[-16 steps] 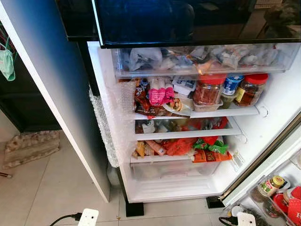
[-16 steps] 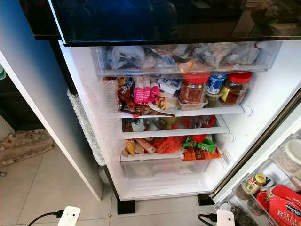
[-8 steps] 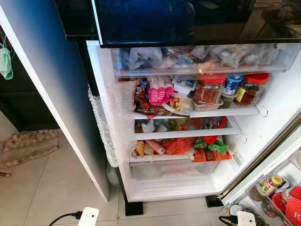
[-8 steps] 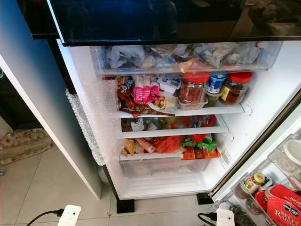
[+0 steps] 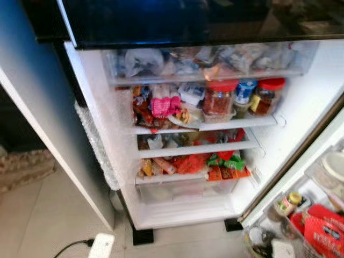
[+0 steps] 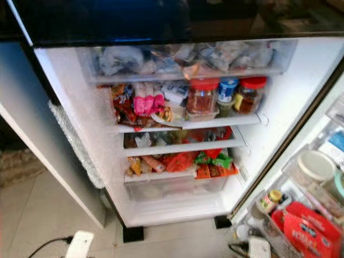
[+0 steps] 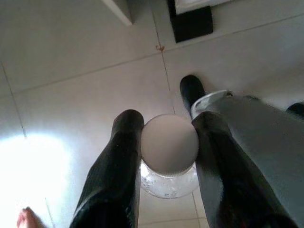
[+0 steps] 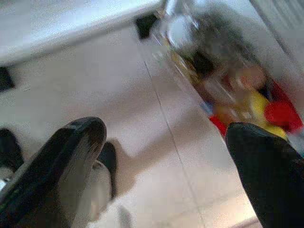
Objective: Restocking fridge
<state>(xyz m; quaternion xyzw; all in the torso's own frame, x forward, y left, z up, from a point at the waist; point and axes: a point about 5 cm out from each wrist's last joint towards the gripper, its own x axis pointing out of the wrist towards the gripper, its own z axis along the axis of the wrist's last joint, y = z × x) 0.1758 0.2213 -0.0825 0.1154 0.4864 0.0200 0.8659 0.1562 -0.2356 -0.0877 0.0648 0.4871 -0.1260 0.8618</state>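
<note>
Left gripper [image 7: 164, 156] is clamped on a white-capped jar [image 7: 169, 147], held low over the floor; the fridge [image 5: 107, 113] lies ahead and above. Right gripper [image 8: 166, 166] is spread, empty.

Bright fridge [image 5: 301, 107] interior, soft motion blur, floor [image 7: 28, 156] glare.

Showing two red-lidded jars [image 5: 219, 98] [image 5: 267, 94], one blue-lidded tub [image 5: 244, 91], three white shelves [image 5: 204, 125], upper centre.
</note>
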